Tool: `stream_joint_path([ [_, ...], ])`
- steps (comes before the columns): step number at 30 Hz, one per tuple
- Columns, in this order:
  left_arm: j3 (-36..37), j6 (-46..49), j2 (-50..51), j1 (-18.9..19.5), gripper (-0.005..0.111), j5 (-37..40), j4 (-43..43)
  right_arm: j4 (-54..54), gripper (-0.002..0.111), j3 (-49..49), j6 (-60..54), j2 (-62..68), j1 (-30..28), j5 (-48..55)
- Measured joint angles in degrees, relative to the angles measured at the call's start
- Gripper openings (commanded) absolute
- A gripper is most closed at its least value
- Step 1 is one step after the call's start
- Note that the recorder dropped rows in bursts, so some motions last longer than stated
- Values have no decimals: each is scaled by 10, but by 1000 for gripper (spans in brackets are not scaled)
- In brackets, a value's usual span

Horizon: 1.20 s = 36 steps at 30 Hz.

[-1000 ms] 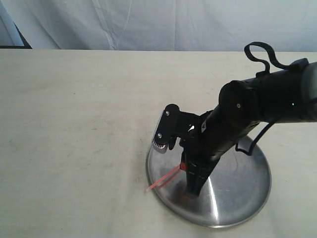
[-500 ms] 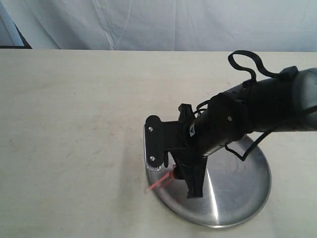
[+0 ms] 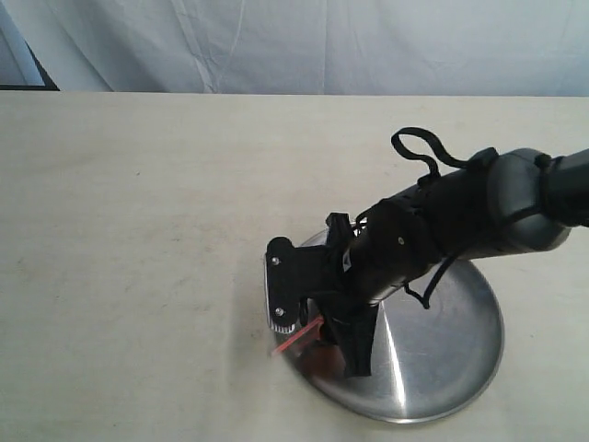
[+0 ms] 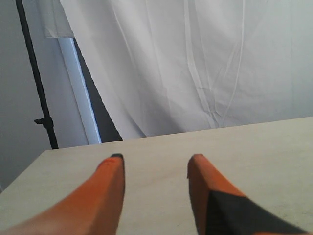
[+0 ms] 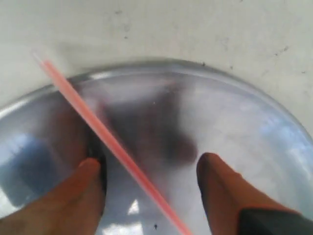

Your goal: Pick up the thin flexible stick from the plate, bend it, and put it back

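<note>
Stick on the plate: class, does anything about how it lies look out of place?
Yes. The stick lies askew: its pale end pokes out past the plate rim, over the table, rather than sitting wholly inside. The open right gripper straddles it.

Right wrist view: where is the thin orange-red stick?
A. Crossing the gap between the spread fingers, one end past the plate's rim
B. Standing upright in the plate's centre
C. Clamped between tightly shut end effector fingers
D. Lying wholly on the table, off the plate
A: the thin flexible stick runs slantwise through the gap of the open right end effector, and its pale end passes beyond the rim of the plate over the table.
</note>
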Motion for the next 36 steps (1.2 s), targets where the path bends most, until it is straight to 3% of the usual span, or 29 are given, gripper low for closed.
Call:
stream_joint_path([
  [5,0,0,0,0,42,0,0,29,0,-3,0,16,1,-6],
  [14,0,0,0,0,42,0,0,99,-1,0,10,-9,2,7],
  [21,0,0,0,0,42,0,0,114,-1,0,119,-144,2,21],
  [31,0,-1,0,0,42,0,-3,196,-1,0,177,-278,2,86],
  [36,0,-78,0,0,42,-64,-97,202,-1,0,232,-332,2,87],
])
